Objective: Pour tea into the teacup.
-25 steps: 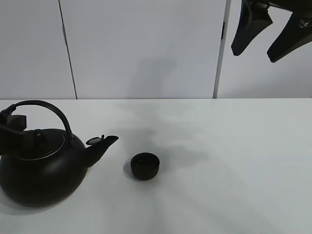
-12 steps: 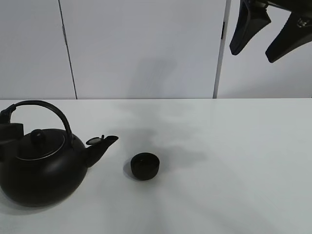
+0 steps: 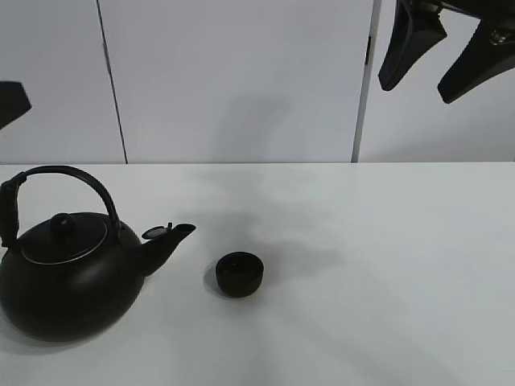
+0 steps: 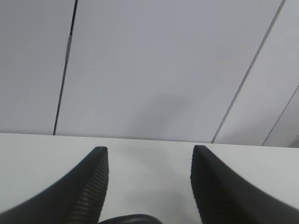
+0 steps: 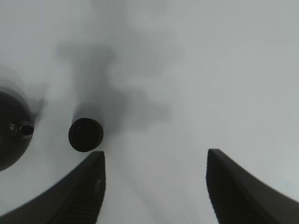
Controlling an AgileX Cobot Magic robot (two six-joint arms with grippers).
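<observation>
The teacup (image 3: pixel 240 273), small, round and black, stands on the white table (image 3: pixel 362 265) near the middle; the right wrist view shows it from above (image 5: pixel 86 135). The black kettle (image 3: pixel 68 277) sits upright at the left, its spout (image 3: pixel 169 237) pointing at the cup. No tea is in view. My left gripper (image 4: pixel 149 149) is open and empty, raised above the kettle, with one finger (image 3: pixel 10 100) showing at the left edge. My right gripper (image 3: pixel 418 90) hangs open, high at the back right, and holds nothing (image 5: pixel 155 153).
White wall panels (image 3: pixel 241 80) close off the back of the table. The kettle's arched handle (image 3: pixel 80 181) stands up over its lid. The kettle's spout end (image 5: pixel 11 130) shows beside the cup in the right wrist view.
My left gripper has opened, let go of the kettle's handle and risen up to the left. The kettle stays upright on the table. The right arm has barely moved.
</observation>
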